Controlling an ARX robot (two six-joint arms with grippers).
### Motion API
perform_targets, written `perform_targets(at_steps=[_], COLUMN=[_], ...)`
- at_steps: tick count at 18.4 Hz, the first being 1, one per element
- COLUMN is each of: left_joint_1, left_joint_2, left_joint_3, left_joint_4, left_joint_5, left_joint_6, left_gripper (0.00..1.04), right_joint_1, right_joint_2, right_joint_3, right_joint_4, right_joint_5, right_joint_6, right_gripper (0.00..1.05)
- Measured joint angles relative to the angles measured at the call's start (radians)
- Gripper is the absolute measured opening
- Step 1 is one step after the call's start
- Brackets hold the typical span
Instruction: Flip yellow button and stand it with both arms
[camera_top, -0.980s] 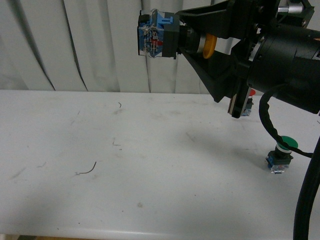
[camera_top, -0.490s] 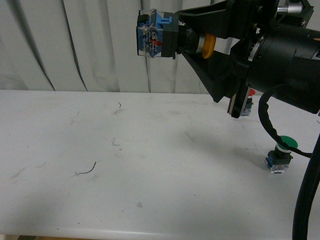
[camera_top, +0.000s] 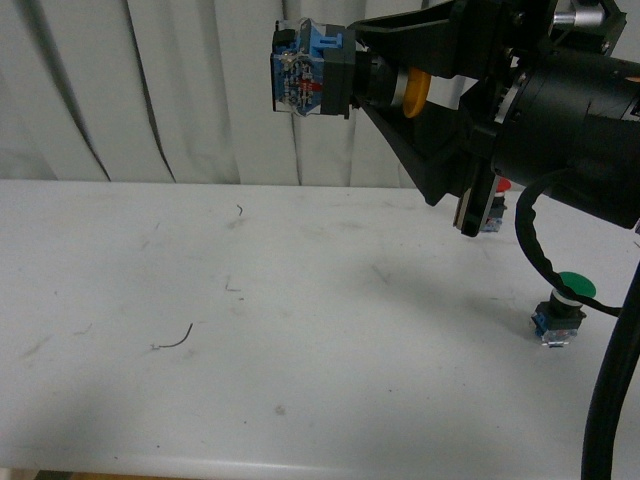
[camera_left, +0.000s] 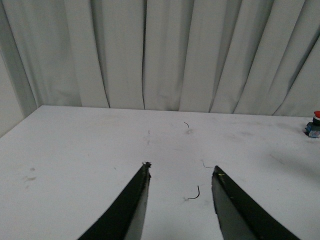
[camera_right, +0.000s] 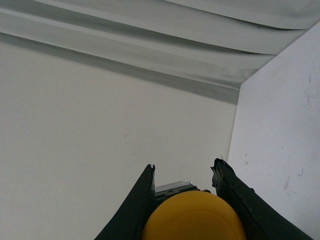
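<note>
One yellow button (camera_top: 318, 72), inside right claw (camera_right: 185, 166)

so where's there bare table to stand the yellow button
The table is bare across its middle and left, from the curtain to the near edge; only a few thin scraps of thread lie there. The right side is crowded: the green button sits near the front, the red button further back, partly behind the right arm.
</note>
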Motion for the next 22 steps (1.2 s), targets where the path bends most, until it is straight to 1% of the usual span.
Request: perform_targets(at_steps=[2, 3, 5, 7, 8, 9, 10, 12, 14, 16, 18, 20, 22], left_joint_1=[0.0, 0.0, 0.0, 0.0, 0.0, 0.0, 0.0, 0.0, 0.0, 0.0, 0.0, 0.0, 0.0], left_joint_2=[0.0, 0.0, 0.0, 0.0, 0.0, 0.0, 0.0, 0.0, 0.0, 0.0, 0.0, 0.0, 0.0], left_joint_3=[0.0, 0.0, 0.0, 0.0, 0.0, 0.0, 0.0, 0.0, 0.0, 0.0, 0.0, 0.0, 0.0], left_joint_4=[0.0, 0.0, 0.0, 0.0, 0.0, 0.0, 0.0, 0.0, 0.0, 0.0, 0.0, 0.0, 0.0], left_joint_5=[0.0, 0.0, 0.0, 0.0, 0.0, 0.0, 0.0, 0.0, 0.0, 0.0, 0.0, 0.0, 0.0], left_joint_6=[0.0, 0.0, 0.0, 0.001, 0.001, 0.001, 0.001, 0.001, 0.001, 0.001, 0.001, 0.001, 0.001], left_gripper=[0.64, 0.75, 0.98, 0.98, 0.98, 0.98, 0.98, 0.98, 0.98, 0.98, 0.98, 0.98, 0.98], right_joint_1=[0.009, 0.014, 0.021, 0.008, -0.016, -0.042, -0.083, -0.155, -0.223, -0.272, -0.303, -0.315, -0.315], right_joint_2=[0.0, 0.0, -0.016, -0.075, -0.111, -0.14, -0.153, -0.142, -0.116, -0.053, 0.039, 0.119, 0.14], right_joint_3=[0.0, 0.0, 0.0, 0.011, 0.04, 0.077, 0.119, 0.166, 0.249, 0.331, 0.404, 0.486, 0.516], right_joint_4=[0.0, -0.001, -0.005, -0.004, -0.04, -0.159, -0.328, -0.569, -0.714, -0.829, -0.911, -0.975, -0.999], right_joint_5=[-0.002, -0.005, -0.016, -0.003, 0.019, 0.067, 0.141, 0.239, 0.315, 0.386, 0.452, 0.51, 0.526], right_joint_6=[-0.018, -0.031, -0.13, -0.293, -0.419, -0.521, -0.68, -0.931, -1.093, -1.202, -1.266, -1.295, -1.302], right_gripper=[0.34, 0.34, 0.34, 0.34, 0.34, 0.34, 0.34, 0.34, 0.34, 0.34, 0.34, 0.34, 0.34])
